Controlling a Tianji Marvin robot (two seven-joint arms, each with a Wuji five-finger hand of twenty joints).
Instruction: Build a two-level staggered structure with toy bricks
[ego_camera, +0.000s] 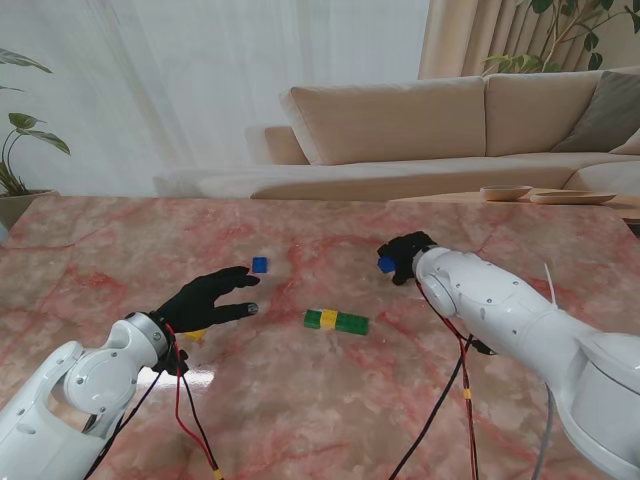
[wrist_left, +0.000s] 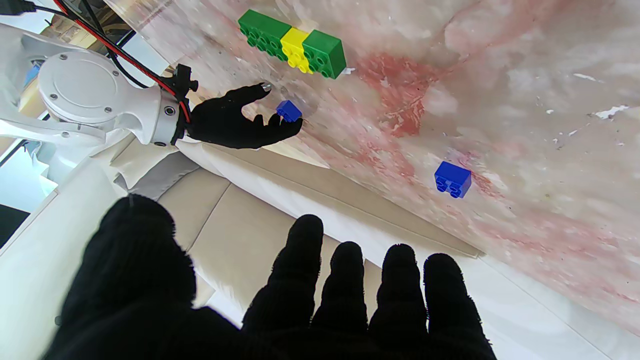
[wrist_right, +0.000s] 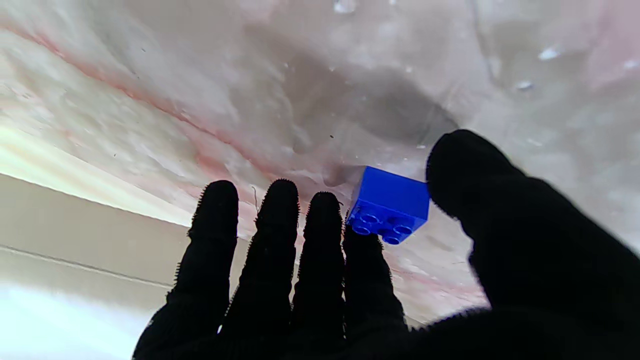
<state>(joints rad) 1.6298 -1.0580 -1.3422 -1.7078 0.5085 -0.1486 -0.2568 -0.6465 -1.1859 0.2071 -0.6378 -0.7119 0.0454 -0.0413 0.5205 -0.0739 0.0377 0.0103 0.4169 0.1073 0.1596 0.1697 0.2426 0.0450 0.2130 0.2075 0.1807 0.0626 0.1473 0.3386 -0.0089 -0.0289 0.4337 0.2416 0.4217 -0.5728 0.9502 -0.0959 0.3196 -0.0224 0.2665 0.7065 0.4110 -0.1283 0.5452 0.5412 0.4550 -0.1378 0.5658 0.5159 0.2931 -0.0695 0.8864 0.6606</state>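
A row of bricks, green, yellow, green (ego_camera: 336, 321) (wrist_left: 292, 44), lies flat near the table's middle. My right hand (ego_camera: 408, 255) (wrist_left: 235, 122) (wrist_right: 350, 280) is to the right of it and farther from me, partly open around a small blue brick (ego_camera: 386, 264) (wrist_left: 289, 110) (wrist_right: 390, 205) pinched between thumb and forefinger just over the marble. A second blue brick (ego_camera: 260, 265) (wrist_left: 452, 179) sits loose on the table just beyond my left hand (ego_camera: 210, 298) (wrist_left: 280, 300), which hovers open with fingers spread. A small yellow piece (ego_camera: 194, 335) peeks out under the left wrist.
The pink marble table (ego_camera: 320, 420) ends at a far edge with a beige sofa (ego_camera: 400, 130) behind it. Red and black cables (ego_camera: 190, 410) hang from both arms. Wooden dishes (ego_camera: 545, 194) rest at the far right.
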